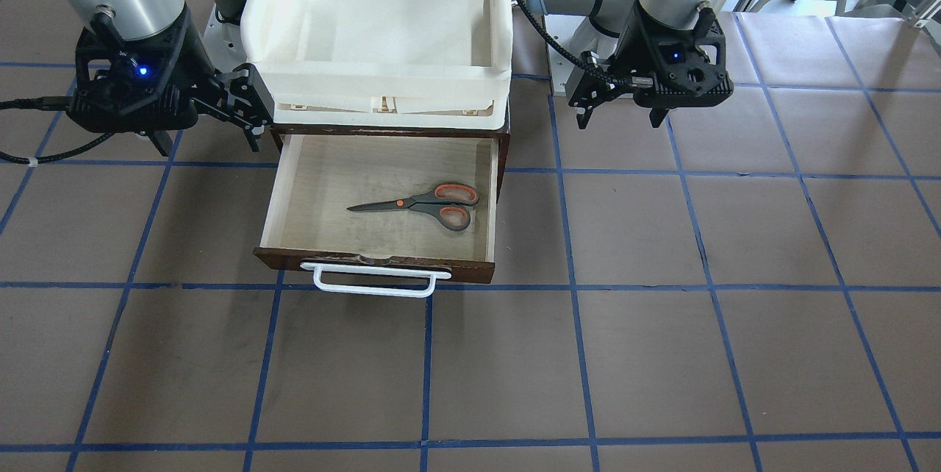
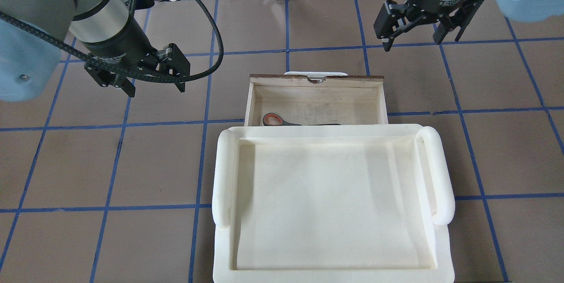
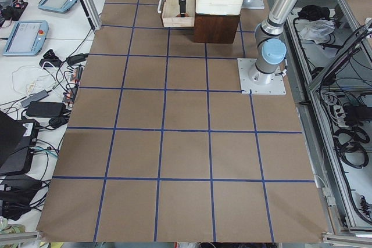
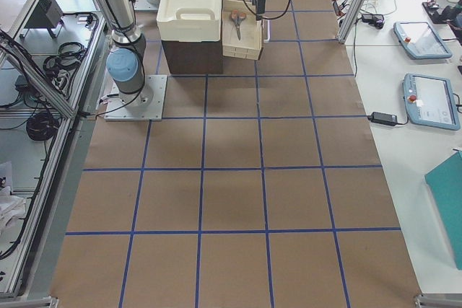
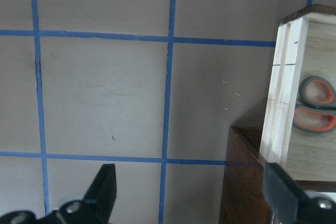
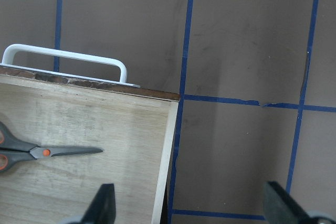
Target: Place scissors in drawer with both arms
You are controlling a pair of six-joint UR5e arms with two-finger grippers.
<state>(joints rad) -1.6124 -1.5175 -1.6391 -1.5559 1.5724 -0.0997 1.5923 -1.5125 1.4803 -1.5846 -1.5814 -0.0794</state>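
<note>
The scissors lie flat in the open drawer, handle loops toward my left side and blades toward my right. In the overhead view only one loop and a strip of blade show past the tray. My left gripper is open and empty, hanging above the table left of the drawer; its wrist view shows the loops inside the drawer wall. My right gripper is open and empty, above the table by the drawer's right front corner; its wrist view shows the blades.
A cream-white plastic tray sits on the dark brown cabinet that the drawer slides out of. The white bar handle sticks out of the drawer front. Brown table with blue tape grid lies all around.
</note>
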